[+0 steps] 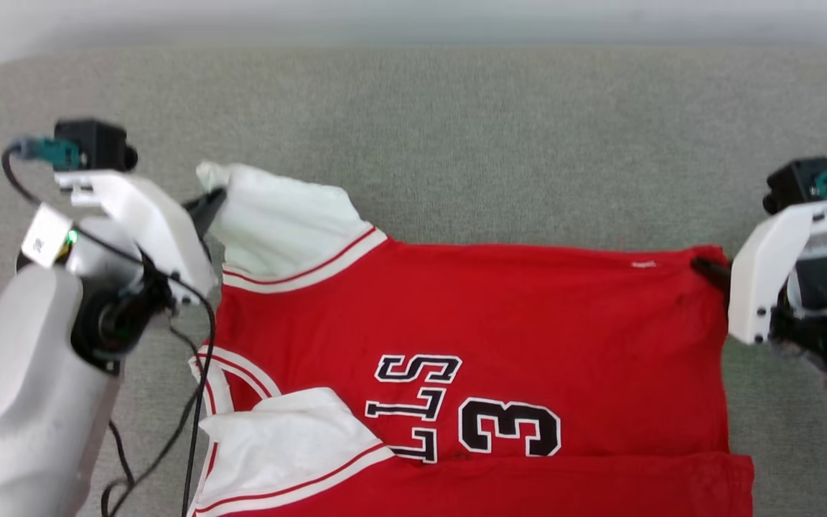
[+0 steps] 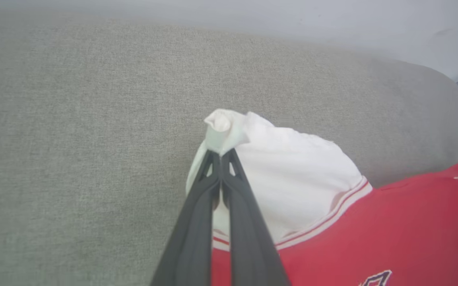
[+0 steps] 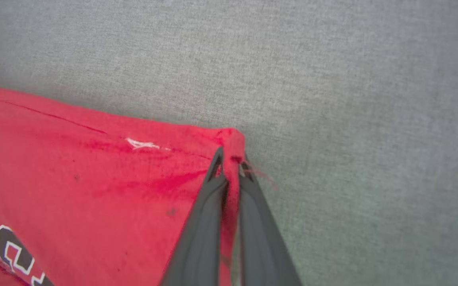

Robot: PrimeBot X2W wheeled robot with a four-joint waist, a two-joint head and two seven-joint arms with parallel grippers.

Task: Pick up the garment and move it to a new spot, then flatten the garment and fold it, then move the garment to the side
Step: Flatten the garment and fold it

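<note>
- The garment (image 1: 500, 323), a red jersey with white sleeves, lay spread across the middle and lower part of the head view on a grey upholstered surface (image 1: 456, 129). Its printed number (image 1: 508, 428) faced up.
- The left gripper (image 2: 221, 157) was at the upper left of the garment. Its jaws were fully closed, pinching the bunched tip of the upper white sleeve (image 1: 277, 215).
- The right gripper (image 3: 231, 159) was at the right edge of the head view. Its jaws were closed on the red hem corner (image 3: 231, 137), with a strip of cloth caught between them.
- Judgement on progress: the body panel looked mostly flat. A red band (image 1: 564, 481) along the bottom of the frame seemed to overlap the body, though I could not tell whether that was a fold.
- With both far corners gripped, the step in hand looked like pulling taut or starting a fold.
- Left to do, as judged: finish the folding, then move the garment to the side.
- The lower white sleeve (image 1: 291, 431) lay crumpled over the chest at the lower left and had not been smoothed.
- Black cables (image 1: 191, 402) hung from the left arm just beside the collar edge and could snag on it.
- I saw nothing lying on the grey surface between the garment and the pale wall (image 1: 413, 18) at the top.
</note>
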